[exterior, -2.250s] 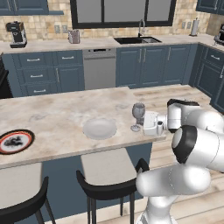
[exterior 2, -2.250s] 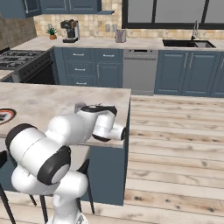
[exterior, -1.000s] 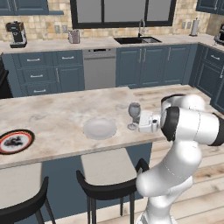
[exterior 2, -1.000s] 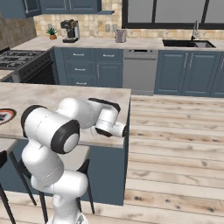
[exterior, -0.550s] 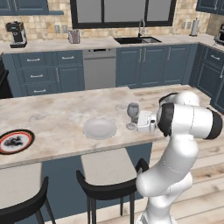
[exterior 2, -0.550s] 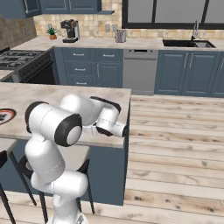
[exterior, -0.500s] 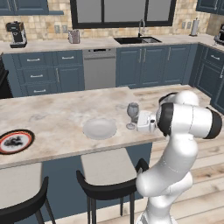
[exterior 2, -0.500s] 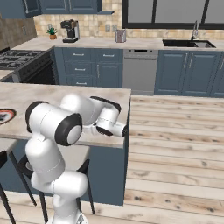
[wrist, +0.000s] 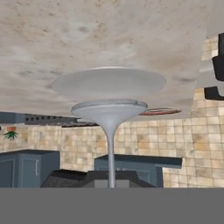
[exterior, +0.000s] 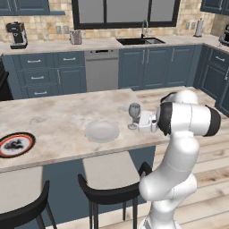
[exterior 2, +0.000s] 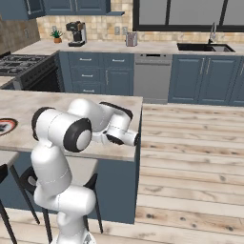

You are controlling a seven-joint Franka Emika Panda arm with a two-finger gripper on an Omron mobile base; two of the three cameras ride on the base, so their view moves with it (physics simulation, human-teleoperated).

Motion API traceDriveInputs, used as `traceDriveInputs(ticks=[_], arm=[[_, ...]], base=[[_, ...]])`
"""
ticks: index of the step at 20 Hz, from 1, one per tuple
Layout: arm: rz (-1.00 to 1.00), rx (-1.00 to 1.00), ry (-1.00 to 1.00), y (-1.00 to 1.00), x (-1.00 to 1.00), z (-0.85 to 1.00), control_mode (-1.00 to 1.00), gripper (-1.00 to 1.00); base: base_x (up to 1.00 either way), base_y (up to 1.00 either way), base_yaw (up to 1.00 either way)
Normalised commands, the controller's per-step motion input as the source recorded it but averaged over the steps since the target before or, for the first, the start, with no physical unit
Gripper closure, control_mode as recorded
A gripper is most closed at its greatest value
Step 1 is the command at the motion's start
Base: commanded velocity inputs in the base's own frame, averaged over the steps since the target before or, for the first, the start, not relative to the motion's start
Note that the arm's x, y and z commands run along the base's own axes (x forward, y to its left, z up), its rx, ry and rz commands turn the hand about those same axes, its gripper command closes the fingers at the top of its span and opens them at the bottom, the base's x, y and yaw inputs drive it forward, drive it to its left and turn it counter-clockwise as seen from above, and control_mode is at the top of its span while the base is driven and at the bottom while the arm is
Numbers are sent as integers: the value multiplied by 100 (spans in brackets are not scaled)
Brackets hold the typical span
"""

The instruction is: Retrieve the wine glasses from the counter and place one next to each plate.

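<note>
In the left base view, the wine glass (exterior: 134, 114) stands upright near the middle of the frame, just right of the pale plate (exterior: 102, 131) on the counter (exterior: 53, 120), with the patterned plate (exterior: 15, 144) at the far left edge of the frame. The gripper (exterior: 142, 122) sits right beside the glass, at the level of its stem, reaching in from the right where the white arm bends over the counter's end. The hand view, rolled upside down, has the glass (wrist: 109, 118) in the centre of the frame: its thin stem runs from the bottom edge into the foot, and the jaws are clenched on that stem. Above the foot in that frame lies the pale plate (wrist: 109, 82) against the marble counter (wrist: 87, 35), and a sliver of the red-rimmed plate (wrist: 159, 112) shows at centre right. In the right base view the arm covers the glass; a piece of the patterned plate (exterior 2: 4, 127) shows at the left edge, on the counter (exterior 2: 57, 102).
</note>
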Motion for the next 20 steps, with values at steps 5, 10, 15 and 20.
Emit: traceDriveInputs(ticks=[5,10,15,20], arm=[[0,0,-1,0,14,-13,-100,100],[0,0,-4,0,10,-40,-100,100],[0,0,-2,0,19,-19,-100,100],[0,0,0,0,27,-8,-100,100]], base=[[0,0,0],[0,0,0],[0,0,0],[0,0,0]])
